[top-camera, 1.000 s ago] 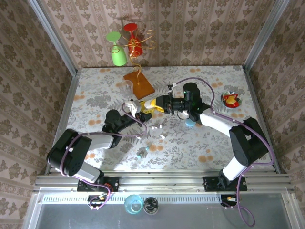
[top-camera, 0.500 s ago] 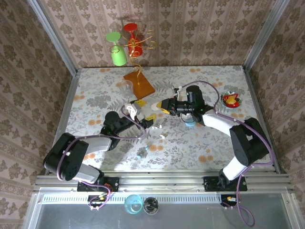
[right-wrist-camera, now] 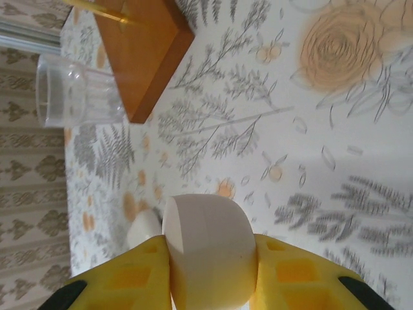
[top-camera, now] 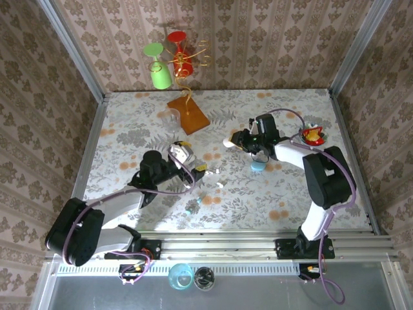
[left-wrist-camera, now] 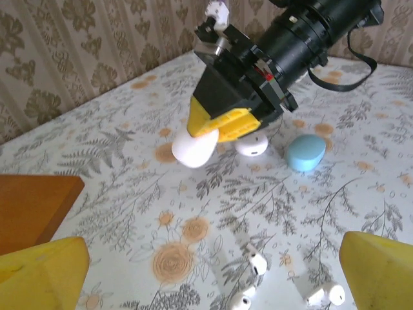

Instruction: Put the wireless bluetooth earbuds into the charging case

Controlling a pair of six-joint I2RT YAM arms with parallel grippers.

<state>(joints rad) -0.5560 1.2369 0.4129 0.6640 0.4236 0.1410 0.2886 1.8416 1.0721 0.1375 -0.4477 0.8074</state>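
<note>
My right gripper (top-camera: 230, 141) is shut on a white pebble-shaped charging case (right-wrist-camera: 210, 255), which sits between its yellow fingers (right-wrist-camera: 129, 281) above the table. In the left wrist view the same case (left-wrist-camera: 193, 147) hangs at the tip of the right gripper (left-wrist-camera: 219, 126). My left gripper (top-camera: 191, 161) is open and holds nothing, its yellow fingertips (left-wrist-camera: 42, 271) spread wide. Three small white earbuds (left-wrist-camera: 258, 263) (left-wrist-camera: 240, 300) (left-wrist-camera: 326, 294) lie on the table just in front of it. Two of the earbuds (top-camera: 213, 171) (top-camera: 221, 184) also show from above.
A second white case (left-wrist-camera: 251, 145) and a blue case (top-camera: 258, 166) rest on the table under the right arm. A wooden stand base (top-camera: 188, 115) with a clear glass (top-camera: 169, 118) beside it is at the back. A small bowl (top-camera: 313, 135) stands at the right.
The two grippers were together at the white case. The left gripper opened and let go of it, then drew back. The right gripper moved right with the case.
</note>
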